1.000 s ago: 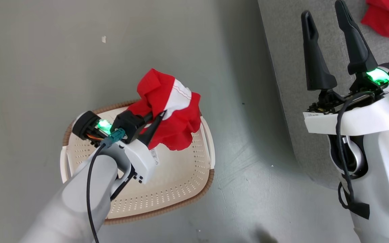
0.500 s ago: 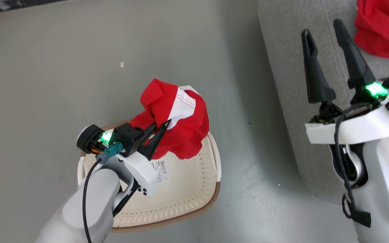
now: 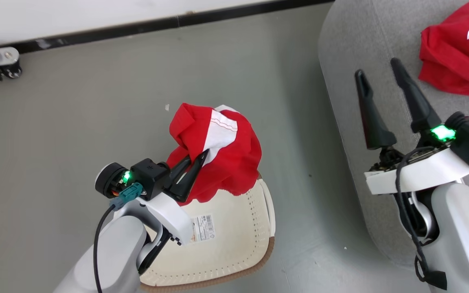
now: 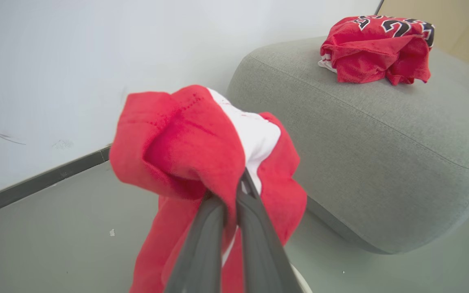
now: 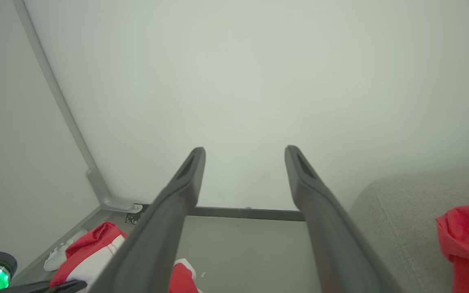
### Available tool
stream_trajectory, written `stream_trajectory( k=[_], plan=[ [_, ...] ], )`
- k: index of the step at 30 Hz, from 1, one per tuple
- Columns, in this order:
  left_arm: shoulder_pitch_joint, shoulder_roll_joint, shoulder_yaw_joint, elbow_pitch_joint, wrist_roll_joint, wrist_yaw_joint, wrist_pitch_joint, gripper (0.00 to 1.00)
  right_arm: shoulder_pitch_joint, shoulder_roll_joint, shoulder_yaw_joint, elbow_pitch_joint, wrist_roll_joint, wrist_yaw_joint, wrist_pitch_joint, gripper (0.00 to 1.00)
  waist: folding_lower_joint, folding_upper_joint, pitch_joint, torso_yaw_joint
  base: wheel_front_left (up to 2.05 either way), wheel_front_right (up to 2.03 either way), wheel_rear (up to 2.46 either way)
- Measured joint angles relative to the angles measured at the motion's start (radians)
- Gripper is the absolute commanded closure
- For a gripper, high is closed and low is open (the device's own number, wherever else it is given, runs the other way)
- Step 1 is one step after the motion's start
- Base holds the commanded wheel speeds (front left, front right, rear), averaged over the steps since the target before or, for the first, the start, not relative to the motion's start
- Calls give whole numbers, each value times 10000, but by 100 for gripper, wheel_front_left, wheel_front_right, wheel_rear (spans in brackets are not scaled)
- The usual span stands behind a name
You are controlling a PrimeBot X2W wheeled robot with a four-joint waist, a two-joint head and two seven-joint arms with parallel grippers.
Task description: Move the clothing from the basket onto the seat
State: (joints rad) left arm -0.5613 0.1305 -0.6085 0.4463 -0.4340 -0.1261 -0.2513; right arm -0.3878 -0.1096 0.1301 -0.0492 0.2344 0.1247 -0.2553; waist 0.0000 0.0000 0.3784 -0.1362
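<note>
Two garments: shorts (image 3: pixel 226 162) pinched in left gripper (image 3: pixel 197 156), bunched at its 1 o'clock; jersey (image 3: pixel 454 57) on seat (image 3: pixel 348 61). Right gripper (image 3: pixel 377 67) wide, empty.

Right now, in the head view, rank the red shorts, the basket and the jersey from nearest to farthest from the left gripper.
1. The red shorts: pinched between the fingers of the left gripper, touching it.
2. The basket: just beneath the gripper, on the floor.
3. The jersey: far off to the right, lying on the sofa.
</note>
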Motion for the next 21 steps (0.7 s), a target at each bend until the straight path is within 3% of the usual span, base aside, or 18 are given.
stream_trajectory(
  k=[21],
  plan=[
    [578,-46,453,-604,-127,0,-6,100,1028,-732,2031,708,792,0,0,0,0,0,-1629,467,0,0,0]
  ],
)
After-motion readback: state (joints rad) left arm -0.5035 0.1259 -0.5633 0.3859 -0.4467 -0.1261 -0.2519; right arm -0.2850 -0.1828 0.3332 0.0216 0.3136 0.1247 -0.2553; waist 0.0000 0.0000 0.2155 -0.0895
